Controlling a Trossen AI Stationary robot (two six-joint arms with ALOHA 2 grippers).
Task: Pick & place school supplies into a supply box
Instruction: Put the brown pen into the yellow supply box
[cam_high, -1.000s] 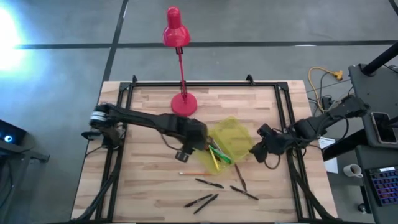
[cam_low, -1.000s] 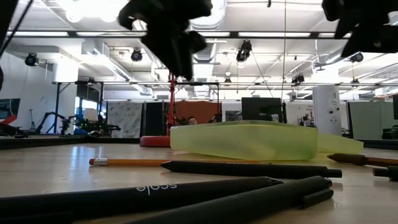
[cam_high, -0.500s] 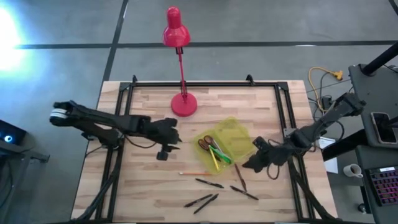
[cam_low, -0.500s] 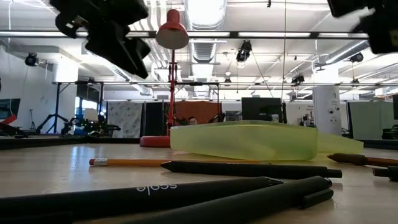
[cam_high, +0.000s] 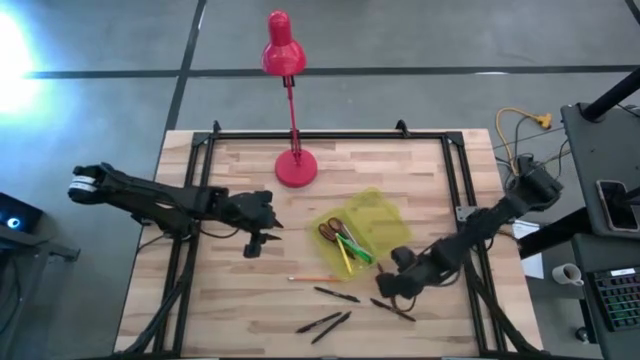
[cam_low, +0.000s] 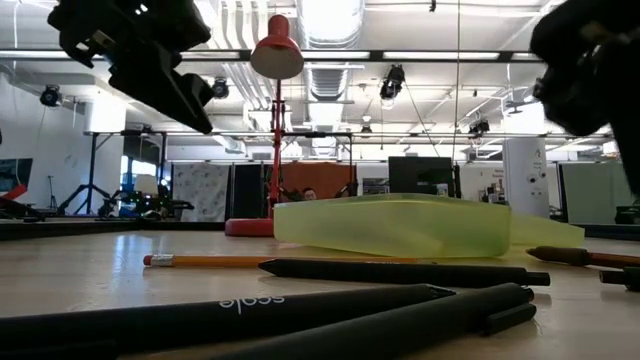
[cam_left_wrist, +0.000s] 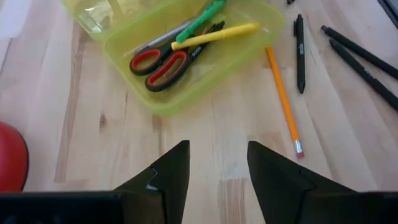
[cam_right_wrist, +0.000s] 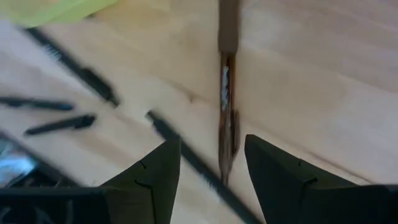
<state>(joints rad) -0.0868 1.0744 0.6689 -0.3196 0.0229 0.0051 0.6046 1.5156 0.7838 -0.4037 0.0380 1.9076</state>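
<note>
The supply box (cam_high: 360, 230) lies open on the table, a yellow-green tray (cam_left_wrist: 186, 56) with its lid behind. Red-handled scissors (cam_left_wrist: 158, 62), a green marker (cam_left_wrist: 202, 15) and a yellow marker (cam_left_wrist: 214, 36) lie inside it. An orange pencil (cam_high: 315, 277) and several black pens (cam_high: 335, 294) lie flat on the wood near the near edge. A brown pen (cam_right_wrist: 227, 93) lies just ahead of my right gripper (cam_right_wrist: 211, 162), which is open and low over it (cam_high: 395, 280). My left gripper (cam_high: 255, 225) is open and hovers left of the box (cam_left_wrist: 217, 162).
A red desk lamp (cam_high: 295, 165) stands on its round base at the far side, behind the box. A black metal frame (cam_high: 200, 150) runs along the table's edges. Bare wood lies left of the box, under my left gripper. More black pens (cam_right_wrist: 59, 124) lie by the brown pen.
My left gripper drew back from over the box toward the table's left, most of it early in the second. My right gripper moved from beside the box toward the near edge and somewhat left, coming over the brown pen.
</note>
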